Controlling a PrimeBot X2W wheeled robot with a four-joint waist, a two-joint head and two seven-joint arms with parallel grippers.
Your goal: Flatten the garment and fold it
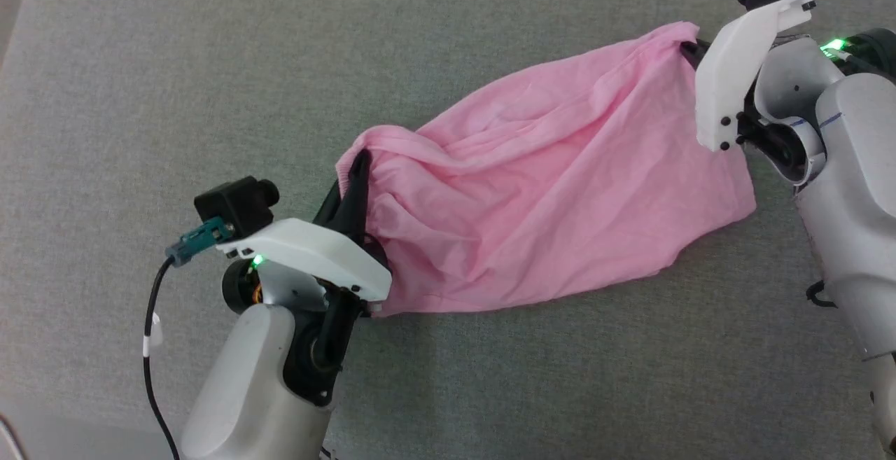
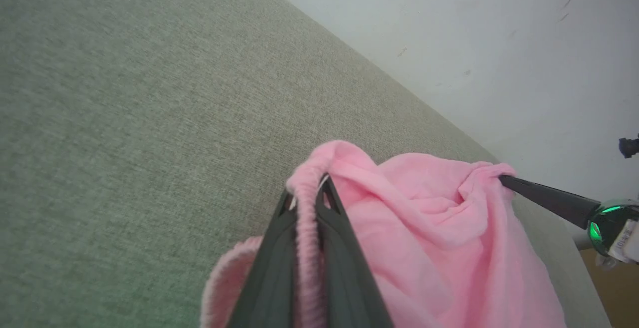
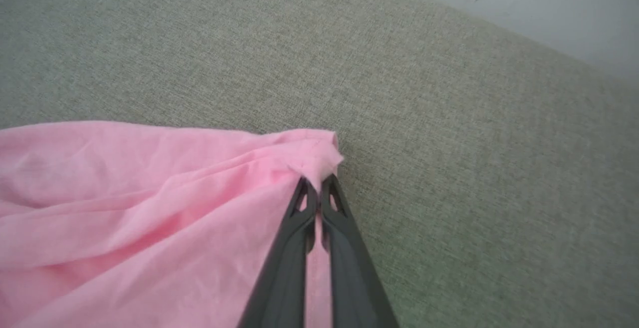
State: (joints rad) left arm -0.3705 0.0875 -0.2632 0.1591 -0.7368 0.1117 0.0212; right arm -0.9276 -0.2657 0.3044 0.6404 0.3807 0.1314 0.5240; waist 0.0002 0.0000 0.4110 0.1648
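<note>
The light pink garment (image 1: 553,187) hangs stretched and wrinkled between my two grippers over the grey-green fabric surface (image 1: 210,61). At its lower-left end my left gripper (image 1: 358,166) is shut on the ruffled elastic edge (image 2: 307,208), which runs between the two dark fingers (image 2: 272,268). My right gripper (image 1: 689,50) is shut on the upper-right corner of the cloth (image 3: 319,161). In the left wrist view the right gripper's dark fingers (image 2: 544,198) reach into the far corner of the garment (image 2: 424,228). The cloth (image 3: 125,208) sags in folds between the two grips.
The grey-green upholstered surface (image 3: 449,118) spreads all around the garment. Its edge meets a pale wall or floor (image 2: 474,43) beyond. A black cable (image 1: 150,348) hangs beside my left forearm.
</note>
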